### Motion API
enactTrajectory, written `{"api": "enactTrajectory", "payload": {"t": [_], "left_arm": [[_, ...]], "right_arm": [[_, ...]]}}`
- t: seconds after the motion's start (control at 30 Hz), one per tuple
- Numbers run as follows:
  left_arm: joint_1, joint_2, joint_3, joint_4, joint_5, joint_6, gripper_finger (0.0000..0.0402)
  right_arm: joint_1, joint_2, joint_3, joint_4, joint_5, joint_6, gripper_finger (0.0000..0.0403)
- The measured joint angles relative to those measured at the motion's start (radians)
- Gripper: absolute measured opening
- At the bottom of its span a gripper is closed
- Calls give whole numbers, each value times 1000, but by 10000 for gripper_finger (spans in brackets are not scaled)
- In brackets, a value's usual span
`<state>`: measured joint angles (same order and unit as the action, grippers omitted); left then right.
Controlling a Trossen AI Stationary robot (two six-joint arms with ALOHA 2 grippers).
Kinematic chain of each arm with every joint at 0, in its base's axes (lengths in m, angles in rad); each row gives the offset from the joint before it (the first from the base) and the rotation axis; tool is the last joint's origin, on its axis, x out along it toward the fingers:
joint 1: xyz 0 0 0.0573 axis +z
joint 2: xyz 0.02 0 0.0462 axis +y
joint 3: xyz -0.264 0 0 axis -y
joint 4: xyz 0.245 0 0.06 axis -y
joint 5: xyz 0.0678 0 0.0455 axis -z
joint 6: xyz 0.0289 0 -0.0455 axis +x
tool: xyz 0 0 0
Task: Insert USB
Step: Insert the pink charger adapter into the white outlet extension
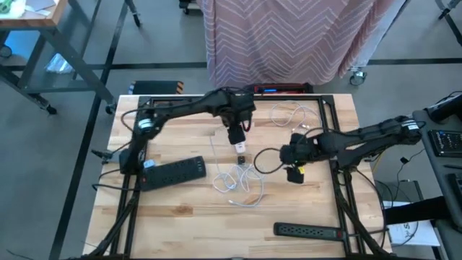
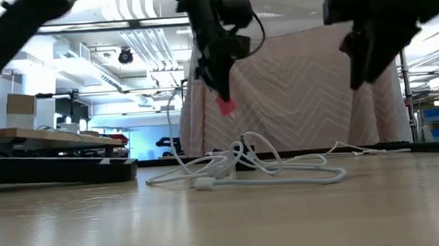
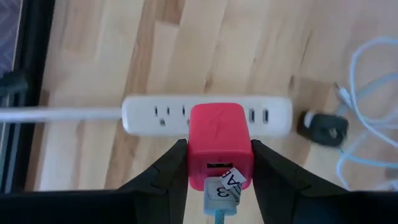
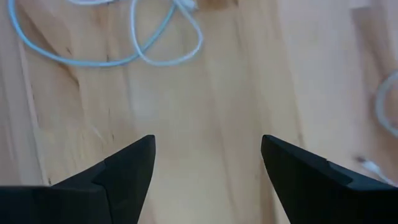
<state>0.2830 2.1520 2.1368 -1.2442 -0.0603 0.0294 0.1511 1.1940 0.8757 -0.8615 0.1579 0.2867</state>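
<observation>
A red charger block (image 3: pixel 219 134) is lifted above a white power strip (image 3: pixel 273 115) that lies flat on the wooden table. My left gripper (image 3: pixel 219 148) is shut on the block; it also shows mid-table (image 1: pixel 238 139) and in the low view (image 2: pixel 221 92). A pale USB cable's plug (image 3: pixel 219 198), with a paper label, sticks into the port on the block's upper face. The cable drops to a loose pile (image 1: pixel 242 184) on the table. To the right, my right gripper (image 4: pixel 208 146) stands open above bare wood (image 1: pixel 294 172), holding nothing. My left gripper pinches the red block by two opposite side faces (image 3: pixel 194 155), one finger (image 3: pixel 171 168) on each. The fingers come from above, pointing steeply down. The block is lifted clear above the white strip, upright, with its port face and the cable plug turned up between the fingers.
A black power strip (image 1: pixel 173 172) lies at the left and another (image 1: pixel 307 231) near the front right. A small black object (image 3: pixel 323 127) sits beside the white strip's end. More white cable (image 1: pixel 289 114) lies at the far side. A draped cloth (image 1: pixel 289 36) stands beyond the table.
</observation>
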Motion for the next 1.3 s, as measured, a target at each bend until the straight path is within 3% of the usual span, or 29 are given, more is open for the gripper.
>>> {"api": "enactTrajectory", "payload": {"t": [0.2, 0.4, 0.93, 1.3], "left_arm": [[15, 172, 218, -164, 4, 19, 127], [15, 186, 142, -152, 30, 40, 127], [12, 183, 67, -42, 26, 40, 127], [1, 187, 109, -121, 29, 41, 127]], "right_arm": [[51, 13, -125, 269, 0, 17, 294], [68, 24, -201, 392, 0, 22, 302], [65, 53, -240, 438, 53, -13, 273], [36, 117, -240, 558, 59, -51, 289]]}}
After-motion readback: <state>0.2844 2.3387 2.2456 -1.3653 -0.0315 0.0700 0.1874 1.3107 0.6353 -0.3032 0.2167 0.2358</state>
